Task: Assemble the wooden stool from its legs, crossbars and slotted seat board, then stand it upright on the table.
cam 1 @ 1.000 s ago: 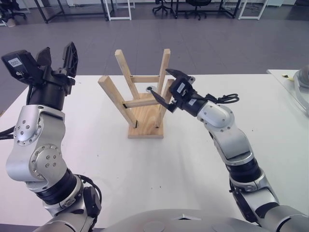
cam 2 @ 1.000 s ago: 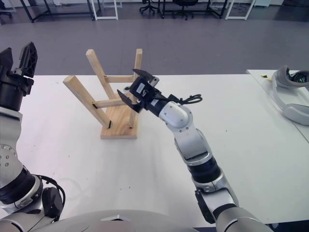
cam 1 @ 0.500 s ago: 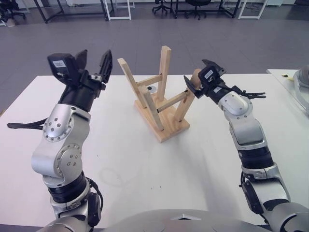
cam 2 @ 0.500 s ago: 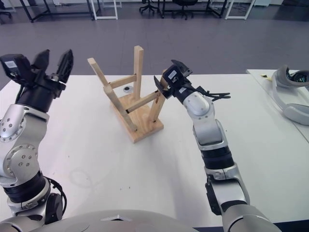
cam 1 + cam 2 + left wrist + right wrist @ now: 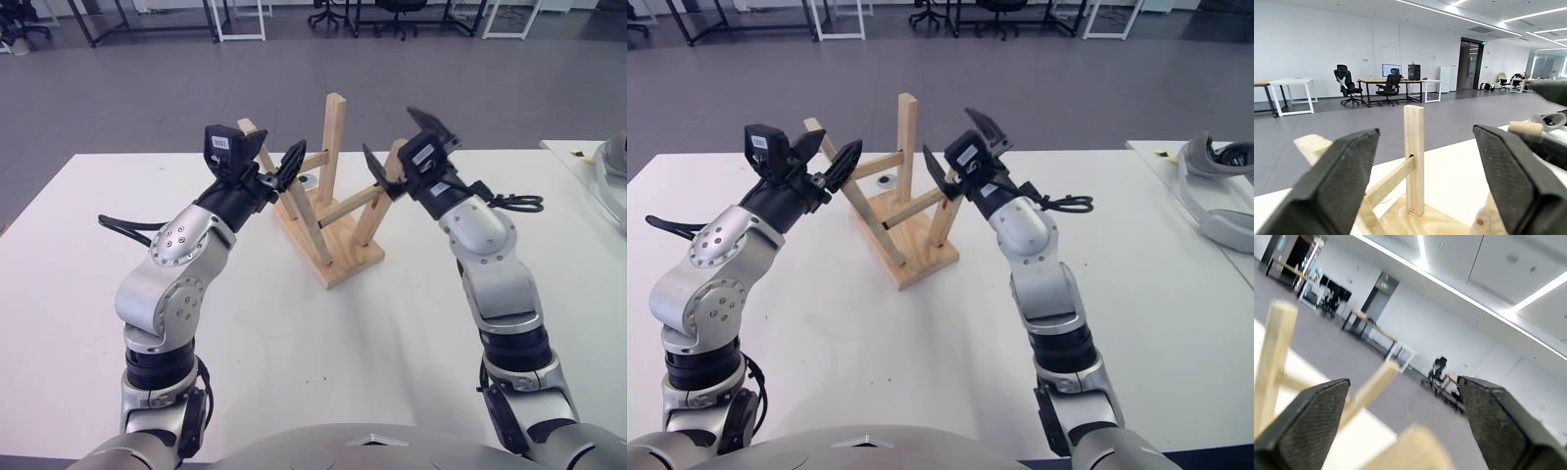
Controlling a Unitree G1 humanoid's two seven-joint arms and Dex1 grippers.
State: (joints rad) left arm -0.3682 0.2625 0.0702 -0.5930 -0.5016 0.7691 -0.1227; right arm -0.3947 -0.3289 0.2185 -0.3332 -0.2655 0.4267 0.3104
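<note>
The wooden stool (image 5: 331, 257) rests upside down on the white table (image 5: 294, 333), seat board down, legs and crossbars pointing up. My left gripper (image 5: 273, 161) is open at the top of the stool's left leg (image 5: 826, 147), which is outside the left finger; I cannot tell whether it touches. In the left wrist view the black pads (image 5: 1332, 191) frame the tall back leg (image 5: 1414, 156). My right gripper (image 5: 958, 152) is open around the top of the right leg (image 5: 396, 149), whose end sits low between the fingers (image 5: 1308, 421) in the right wrist view.
A small dark round object (image 5: 308, 180) lies on the table just behind the stool. A grey headset (image 5: 1215, 186) sits on a separate table at the far right. Bare tabletop spreads in front of the stool and to both sides.
The stool turned and slid right while my right gripper was at a leg; that gripper is still open. My left arm swung from the far left in to the stool's left leg.
</note>
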